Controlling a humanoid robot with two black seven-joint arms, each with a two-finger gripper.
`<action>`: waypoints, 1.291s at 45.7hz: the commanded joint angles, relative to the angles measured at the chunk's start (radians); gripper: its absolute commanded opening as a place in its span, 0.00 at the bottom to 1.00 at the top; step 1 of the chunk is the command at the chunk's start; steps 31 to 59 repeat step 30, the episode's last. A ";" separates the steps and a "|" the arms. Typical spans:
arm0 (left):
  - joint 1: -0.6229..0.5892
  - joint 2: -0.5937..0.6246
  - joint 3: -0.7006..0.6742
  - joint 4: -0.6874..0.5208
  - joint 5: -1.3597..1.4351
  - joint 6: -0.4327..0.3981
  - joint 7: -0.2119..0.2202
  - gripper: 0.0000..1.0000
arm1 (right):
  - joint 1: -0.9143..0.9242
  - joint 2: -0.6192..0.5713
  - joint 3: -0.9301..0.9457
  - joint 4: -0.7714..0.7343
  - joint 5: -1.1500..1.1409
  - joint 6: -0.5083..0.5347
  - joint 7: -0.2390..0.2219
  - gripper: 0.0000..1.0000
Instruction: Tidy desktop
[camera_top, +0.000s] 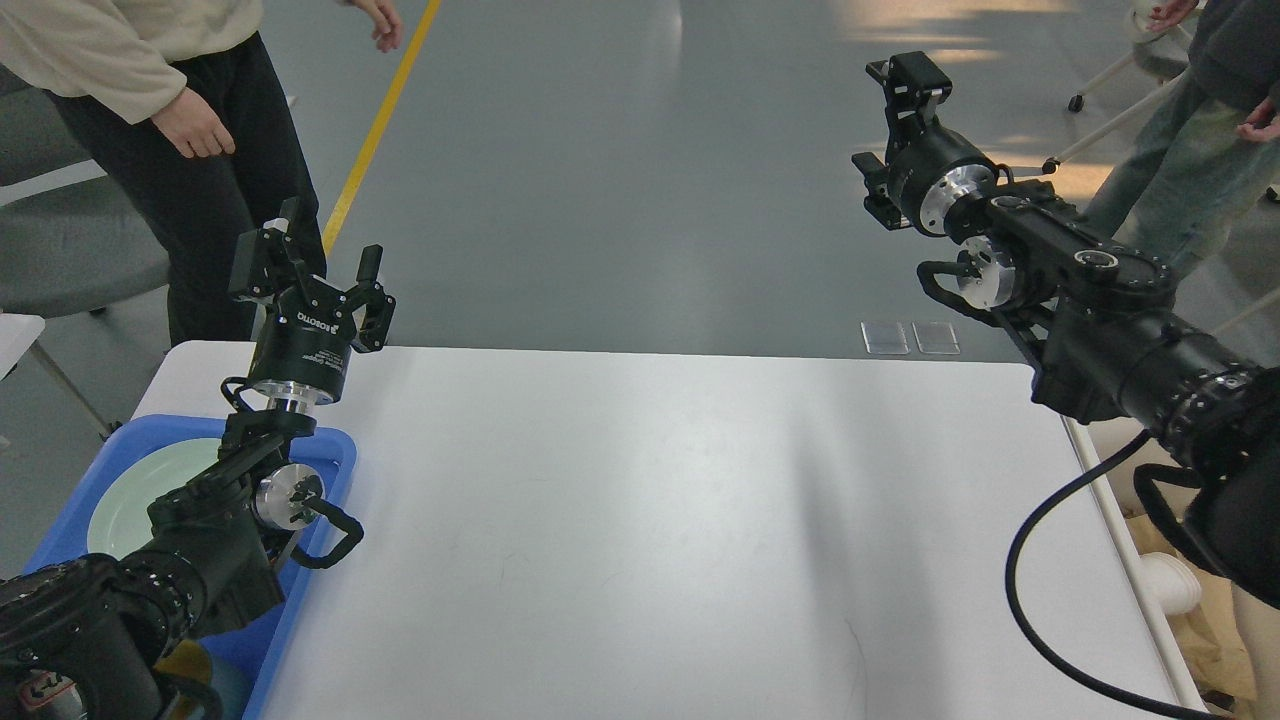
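— Two arms up on my feed; my left gripper (322, 268) is raised with its fingers spread apart and nothing between them; the desktop (680, 520) lies below it and stretches off to its right.

— And the other arm?

— My right gripper (905, 130) is lifted high past the far right corner of the desktop; it sits side-on and dark, but its fingers are well apart with nothing between them.

— What sits near the left one?

— Directly beneath it and its wrist, a blue tray (335, 452) rests on the left end of the desktop; a pale green plate (130, 500) lies inside the tray, partly hidden by my forearm. Behind the left gripper, a person (180, 130) in a cream top and dark trousers stands on the grey floor (620, 180); a yellow line (385, 110) runs along the floor just past them.
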 joint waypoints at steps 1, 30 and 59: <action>0.000 0.000 0.000 0.000 -0.001 0.000 0.000 0.96 | -0.022 0.045 0.138 -0.004 0.001 0.002 0.001 1.00; 0.000 -0.001 0.000 0.000 0.001 -0.002 0.000 0.96 | -0.140 0.054 0.303 -0.005 0.053 0.042 0.003 1.00; 0.000 -0.001 0.000 0.000 0.001 -0.002 0.000 0.96 | -0.140 0.054 0.303 -0.005 0.053 0.042 0.003 1.00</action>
